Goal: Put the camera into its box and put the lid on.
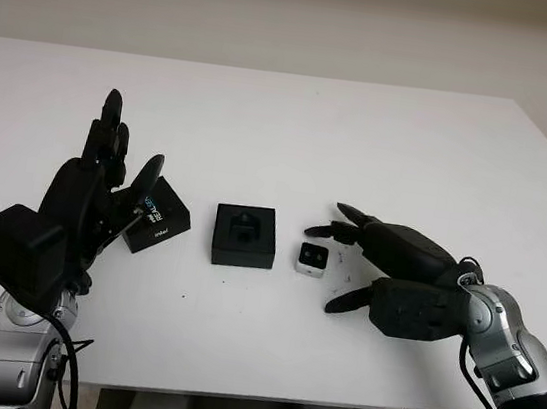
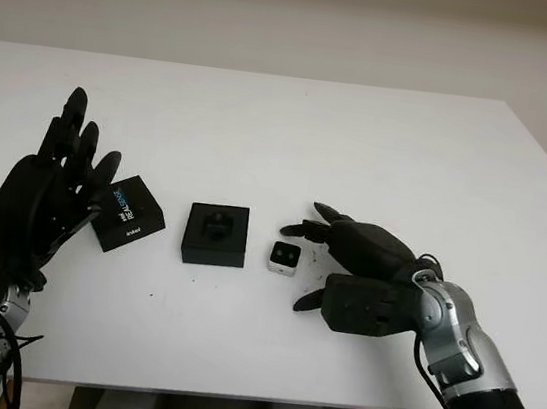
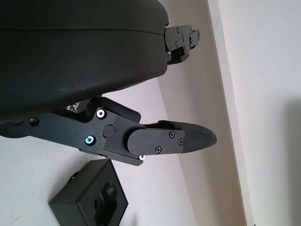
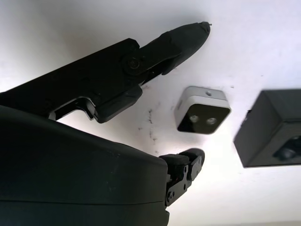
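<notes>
Left hand (image 1: 106, 177) is sitting raised at the near-left of the desk (image 1: 363, 136), open, holding nothing — its fingers are covering the near corner of the lid (image 1: 158, 216), so part of the lid's printed top is hidden. Right hand (image 1: 386, 270) is hovering low at the near right, open, holding nothing, fingertips (image 4: 188, 33) just beside the camera (image 1: 313, 259) but not touching it; whether the palm is touching the desk is hard to tell.

Camera — small white body with a dark face — is lying on the desk just right of the box (image 1: 245, 235), apart from it. In the right wrist view its dark face with two lenses is facing up; long axis can't be judged, it's looking nearly square.

Box is sitting open, black, with a moulded recess facing up, between lid and camera. Lid is lying beside the box, turned at an angle to it.

Desk is plain white with a few dark specks near the camera; a pale wall (image 1: 298, 16) is running behind the far edge.
</notes>
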Motion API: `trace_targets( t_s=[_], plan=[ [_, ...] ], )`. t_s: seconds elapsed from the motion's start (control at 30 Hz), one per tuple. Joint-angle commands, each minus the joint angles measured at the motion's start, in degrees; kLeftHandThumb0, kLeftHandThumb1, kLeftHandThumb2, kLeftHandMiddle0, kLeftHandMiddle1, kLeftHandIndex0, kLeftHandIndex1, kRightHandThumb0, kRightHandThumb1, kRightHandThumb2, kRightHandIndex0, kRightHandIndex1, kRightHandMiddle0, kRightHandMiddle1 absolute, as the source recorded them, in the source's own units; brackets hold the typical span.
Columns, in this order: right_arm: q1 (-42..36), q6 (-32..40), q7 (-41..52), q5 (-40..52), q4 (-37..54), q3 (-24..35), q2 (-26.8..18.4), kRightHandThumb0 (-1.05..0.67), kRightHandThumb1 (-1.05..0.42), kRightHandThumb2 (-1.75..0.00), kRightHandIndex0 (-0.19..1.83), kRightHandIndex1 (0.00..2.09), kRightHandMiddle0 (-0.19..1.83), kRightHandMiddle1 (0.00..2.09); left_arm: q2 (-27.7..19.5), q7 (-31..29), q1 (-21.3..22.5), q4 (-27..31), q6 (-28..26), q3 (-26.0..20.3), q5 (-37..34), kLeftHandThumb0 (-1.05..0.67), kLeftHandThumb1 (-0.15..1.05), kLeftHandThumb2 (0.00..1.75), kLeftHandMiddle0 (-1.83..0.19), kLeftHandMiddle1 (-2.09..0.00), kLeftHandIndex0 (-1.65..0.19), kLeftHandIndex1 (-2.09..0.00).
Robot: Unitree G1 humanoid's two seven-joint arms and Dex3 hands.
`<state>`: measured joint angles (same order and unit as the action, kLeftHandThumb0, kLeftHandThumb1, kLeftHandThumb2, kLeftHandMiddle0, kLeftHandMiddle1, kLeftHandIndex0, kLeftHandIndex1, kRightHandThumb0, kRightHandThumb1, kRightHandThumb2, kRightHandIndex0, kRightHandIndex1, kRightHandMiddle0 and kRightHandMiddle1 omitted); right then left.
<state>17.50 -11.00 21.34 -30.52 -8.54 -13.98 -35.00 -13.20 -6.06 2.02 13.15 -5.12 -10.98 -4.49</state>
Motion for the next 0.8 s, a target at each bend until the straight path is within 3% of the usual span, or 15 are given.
trace_targets(
  t_s=[0.0, 0.37, 0.4, 0.5, 0.53, 0.77],
  plan=[
    [-1.4, 0.1, -3.0, -1.5, 2.2, 0.6, 0.5, -0.87, -0.90, -0.07, -0.02, 0.06, 0.16, 0.10, 0.0, 0.2, 0.1, 1.2, -0.1, 0.0, 0.1, -0.59, 1.05, 0.39, 0.14, -0.05, 0.15, -0.05],
    [-5.9, 1.7, -25.5, -16.1, 5.1, -1.0, 5.6, -0.91, -1.04, -0.08, 0.24, 0.14, 0.41, 0.21, 0.2, 0.4, 0.0, 1.1, 0.4, 0.3, 0.5, -0.59, 1.05, 0.39, 0.13, -0.06, 0.14, -0.06],
    [-5.8, 1.7, -26.5, -16.6, 4.8, -1.1, 5.8, -0.91, -1.05, -0.08, 0.26, 0.14, 0.41, 0.25, 0.3, 0.4, 0.0, 1.1, 0.4, 0.3, 0.5, -0.59, 1.05, 0.39, 0.13, -0.06, 0.14, -0.06],
    [-5.5, 1.5, -29.6, -18.0, 3.9, -1.5, 6.3, -0.91, -1.05, -0.08, 0.34, 0.09, 0.21, 0.78, 0.2, 0.5, -0.1, 1.2, 0.3, 0.3, 0.8, -0.60, 1.05, 0.39, 0.13, -0.06, 0.14, -0.06],
    [-5.4, 1.5, -30.2, -18.3, 3.6, -1.6, 6.4, -0.90, -1.05, -0.08, 0.35, 0.09, 0.18, 0.86, 0.2, 0.6, -0.2, 1.3, 0.3, 0.3, 0.9, -0.60, 1.05, 0.39, 0.13, -0.06, 0.14, -0.06],
    [-4.5, 2.0, -30.6, -20.1, 1.5, -2.5, 6.7, -0.89, -1.05, -0.07, 0.36, 0.08, 0.17, 0.94, 0.3, 0.8, -0.2, 1.3, 0.1, 0.3, 0.8, -0.60, 1.05, 0.38, 0.12, -0.06, 0.14, -0.06]
  ],
)
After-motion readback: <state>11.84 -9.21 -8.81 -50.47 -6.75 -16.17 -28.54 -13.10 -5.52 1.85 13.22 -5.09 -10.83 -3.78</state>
